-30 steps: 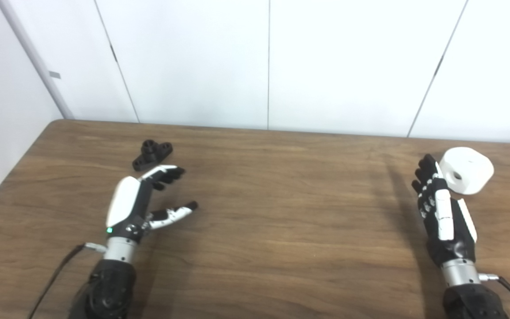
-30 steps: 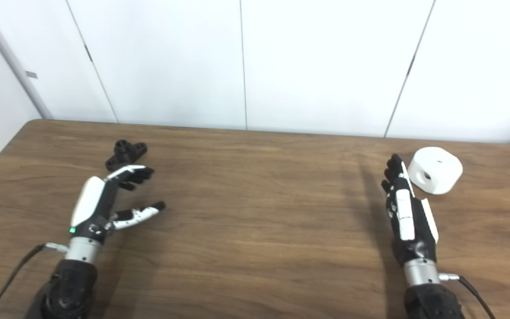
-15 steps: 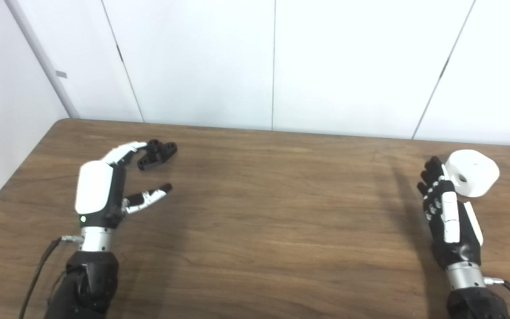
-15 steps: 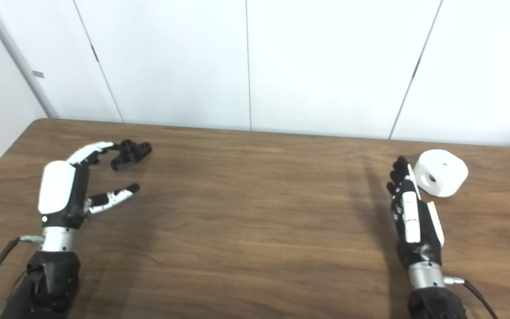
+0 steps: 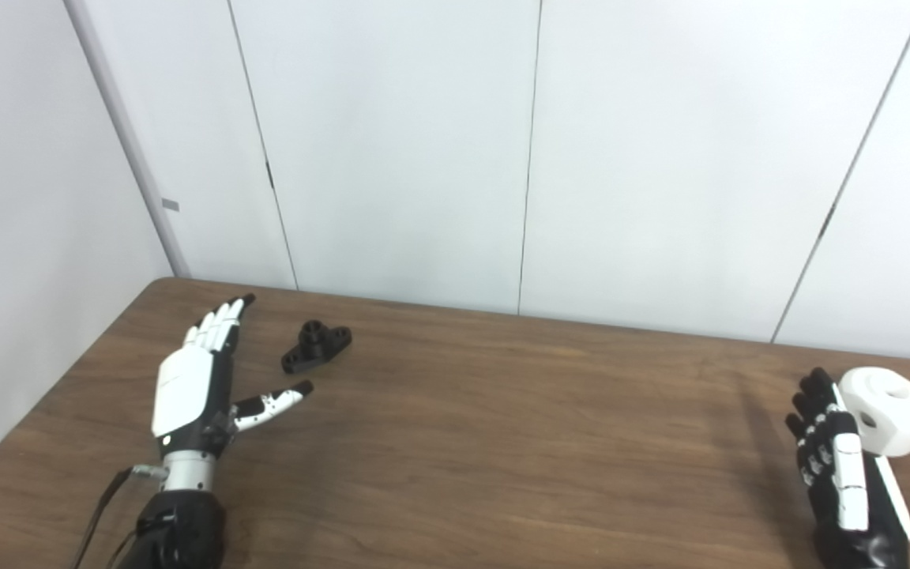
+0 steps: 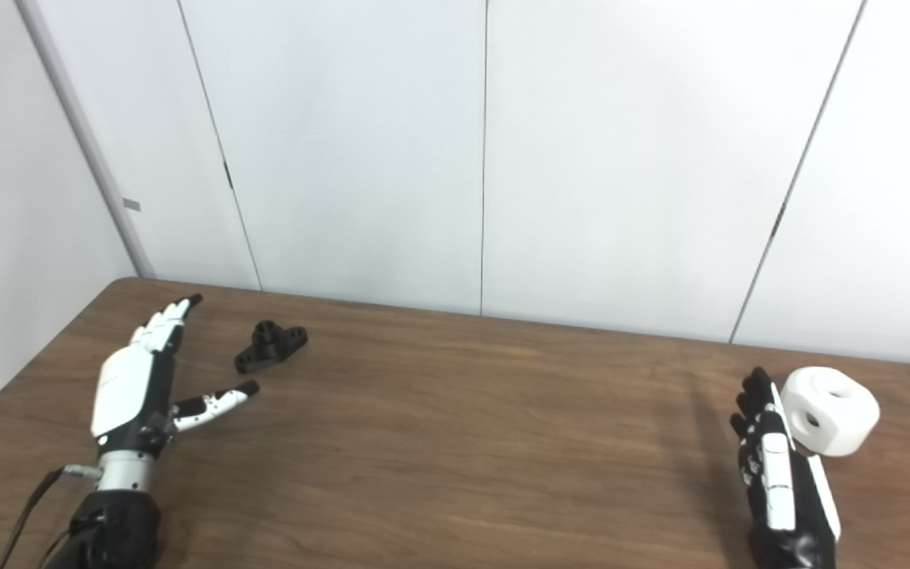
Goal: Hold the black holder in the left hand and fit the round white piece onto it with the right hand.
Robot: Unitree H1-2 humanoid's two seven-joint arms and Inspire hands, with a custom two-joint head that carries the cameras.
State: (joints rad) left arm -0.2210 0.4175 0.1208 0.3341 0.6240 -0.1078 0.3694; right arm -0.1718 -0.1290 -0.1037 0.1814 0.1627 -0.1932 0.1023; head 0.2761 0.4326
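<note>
The black holder (image 5: 317, 346) lies untouched on the wooden counter (image 5: 502, 442), just right of the left hand (image 5: 190, 387), whose fingers (image 5: 218, 328) are spread and empty. The right hand (image 6: 779, 482), fingers extended and holding nothing, is set beside the round white piece (image 6: 830, 411). The holder is best enclosed from its side, leaving its boss exposed. White wall panels (image 5: 392, 142) are seen behind.

No readable text, label, brand, number or sign appeared on anything in either view.
</note>
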